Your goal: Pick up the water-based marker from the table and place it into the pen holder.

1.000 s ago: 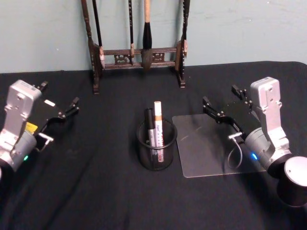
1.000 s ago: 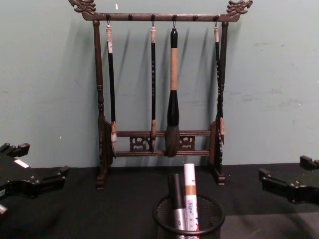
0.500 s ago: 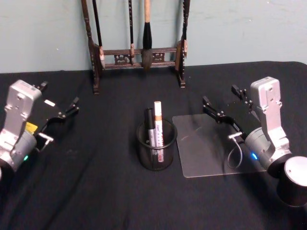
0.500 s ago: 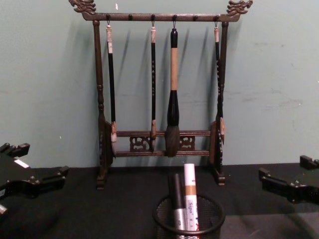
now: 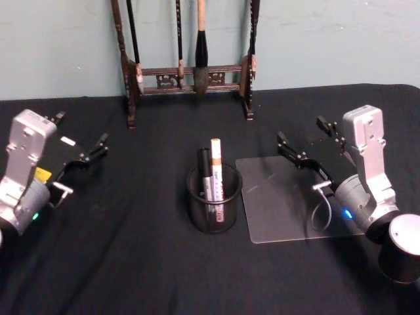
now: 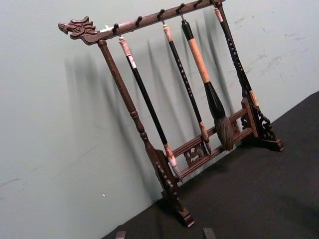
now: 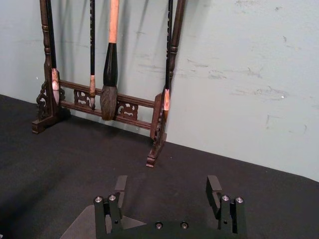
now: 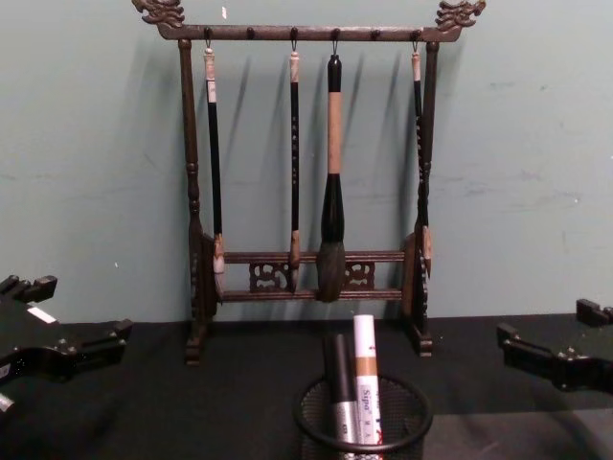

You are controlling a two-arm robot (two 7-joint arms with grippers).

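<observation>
Since nothing has moved over the last second, the white marker [image 5: 216, 172] stands in the black mesh pen holder [image 5: 214, 213] at frame centre, so the task looks finished. The left gripper [image 5: 79, 139] at the left edge and the right gripper [image 5: 308, 141] at the right both hover with jaws apart, holding nothing.

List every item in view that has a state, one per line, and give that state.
pen holder: upright on the black table, holding two markers.
white marker: standing inside the holder, tip end up.
black marker: standing inside the holder beside the white one.
clear sheet: lying flat, right of the holder.
brush rack: upright at the wall, four brushes hanging.
left gripper: open, holding nothing, off to the left.
right gripper: open, holding nothing, above the sheet.
</observation>
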